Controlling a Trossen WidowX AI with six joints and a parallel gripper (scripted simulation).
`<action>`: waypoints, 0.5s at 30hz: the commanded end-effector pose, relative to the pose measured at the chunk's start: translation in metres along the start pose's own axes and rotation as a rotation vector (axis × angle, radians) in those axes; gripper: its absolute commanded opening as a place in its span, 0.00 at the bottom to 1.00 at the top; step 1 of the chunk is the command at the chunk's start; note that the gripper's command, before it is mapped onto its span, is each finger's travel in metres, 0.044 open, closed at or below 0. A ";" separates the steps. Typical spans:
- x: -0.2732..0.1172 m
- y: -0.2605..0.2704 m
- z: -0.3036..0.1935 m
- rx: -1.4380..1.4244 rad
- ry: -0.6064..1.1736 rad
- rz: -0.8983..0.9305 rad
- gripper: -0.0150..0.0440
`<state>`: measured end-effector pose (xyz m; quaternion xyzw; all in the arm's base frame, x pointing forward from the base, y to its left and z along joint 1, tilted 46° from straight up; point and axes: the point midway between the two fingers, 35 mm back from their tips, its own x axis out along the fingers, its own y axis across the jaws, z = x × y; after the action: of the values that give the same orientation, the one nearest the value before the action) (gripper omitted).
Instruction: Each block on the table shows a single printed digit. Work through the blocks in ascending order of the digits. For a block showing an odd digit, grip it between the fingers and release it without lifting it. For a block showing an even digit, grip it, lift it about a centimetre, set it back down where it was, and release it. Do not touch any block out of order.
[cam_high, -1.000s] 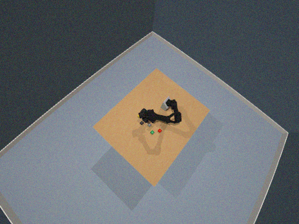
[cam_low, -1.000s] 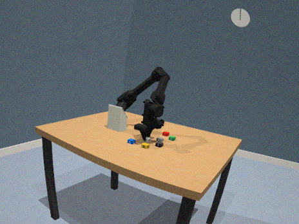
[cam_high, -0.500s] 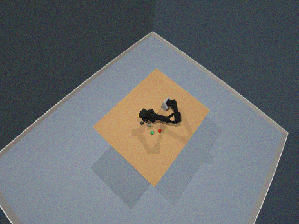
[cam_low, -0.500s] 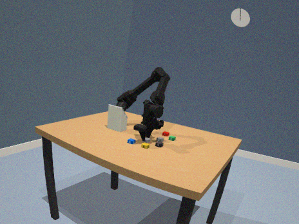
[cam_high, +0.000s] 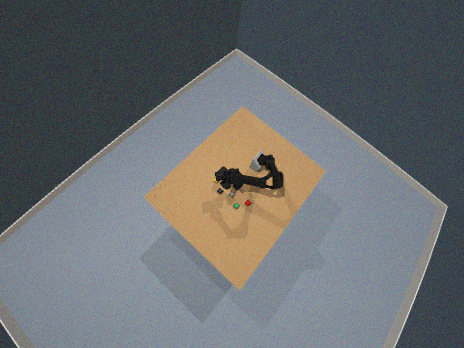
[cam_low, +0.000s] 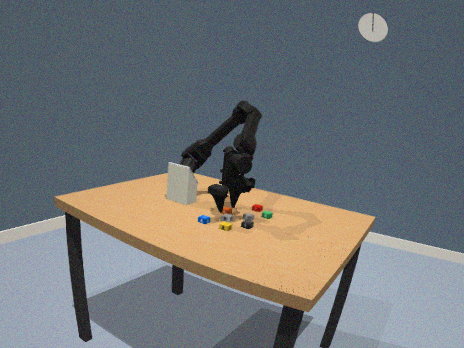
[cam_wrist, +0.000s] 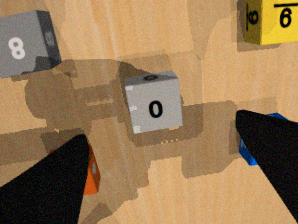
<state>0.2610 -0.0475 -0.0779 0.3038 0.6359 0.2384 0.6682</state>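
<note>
My gripper (cam_low: 227, 210) (cam_wrist: 162, 130) is open, its two black fingers wide apart. The light grey block showing 0 (cam_wrist: 156, 102) (cam_low: 227, 218) sits on the table between and slightly beyond the fingertips in the wrist view, touching neither. A darker grey block showing 8 (cam_wrist: 25, 47) (cam_low: 248, 216) (cam_high: 231, 194) is at the upper left. A yellow block (cam_wrist: 272, 25) (cam_low: 225, 226) (cam_high: 215, 180) is at the upper right; its digit looks like a 6 with a bar above it. An orange block (cam_wrist: 93, 175) is partly behind the left finger, a blue block (cam_wrist: 248, 151) (cam_low: 204, 219) partly behind the right one.
A black block (cam_low: 247, 225) (cam_high: 220, 191), a green block (cam_low: 267, 215) (cam_high: 236, 206) and a red block (cam_low: 257, 208) (cam_high: 248, 203) stand nearby on the wooden table (cam_low: 150, 220) (cam_high: 240, 260); their digits are unreadable. A pale grey box (cam_low: 181, 184) (cam_high: 256, 161) stands by the arm's base.
</note>
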 end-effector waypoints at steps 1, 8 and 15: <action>-0.008 0.001 0.001 -0.009 0.005 -0.003 0.89; -0.087 0.001 0.001 -0.009 0.006 -0.006 0.58; -0.087 0.001 0.001 -0.009 0.006 -0.006 0.46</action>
<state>0.2558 -0.1073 -0.0172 0.3003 0.6367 0.2378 0.6692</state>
